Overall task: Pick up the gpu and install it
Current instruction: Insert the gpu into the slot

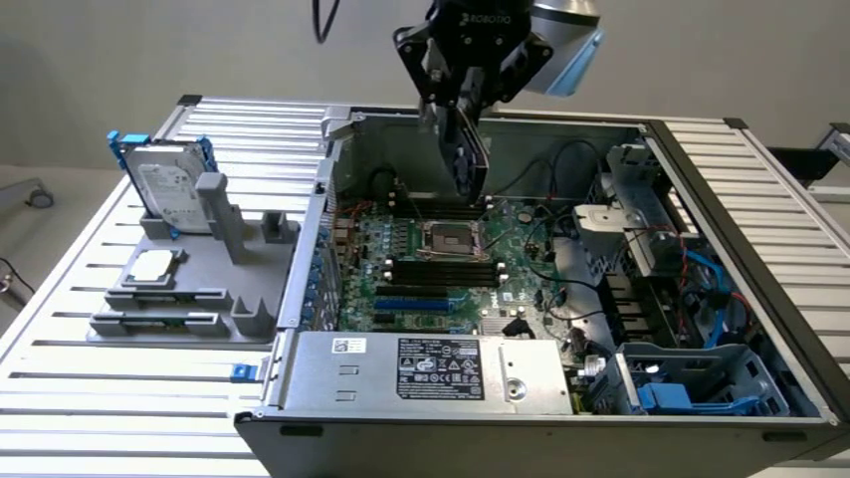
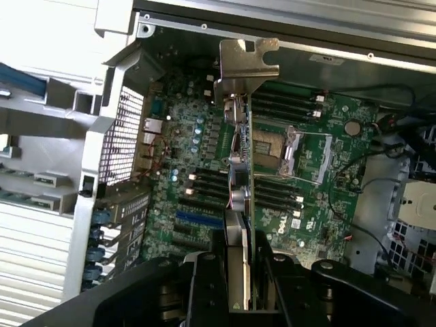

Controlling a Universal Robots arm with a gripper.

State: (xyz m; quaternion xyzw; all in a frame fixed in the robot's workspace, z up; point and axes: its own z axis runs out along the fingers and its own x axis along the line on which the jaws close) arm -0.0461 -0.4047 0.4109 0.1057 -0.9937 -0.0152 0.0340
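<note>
Gripper (image 1: 456, 105): clamped on the middle of the gpu (image 1: 467, 149).
Gpu position: hanging above the motherboard (image 1: 439, 261), to one side of its CPU socket, not touching it.
Bracket (image 2: 246, 63): silver, at the card's far end, up near the height of the gripper's fingers.
Step, judged: carrying toward seating; keep the grip firm, the card steady, and the bracket clear of motherboard parts.

Pale capitals on the housing of my black gripper (image 1: 459, 108) spell ROBOTIQ. From my wrist I read DELL in white letters, set sideways, on the green motherboard (image 2: 310, 204). The black rectangular label (image 1: 439, 368) and small white sticker (image 1: 348, 346) on the silver metal power supply box (image 1: 332, 388) carry print too fine to read. So does the label on the silver hard drive (image 1: 170, 184).
</note>
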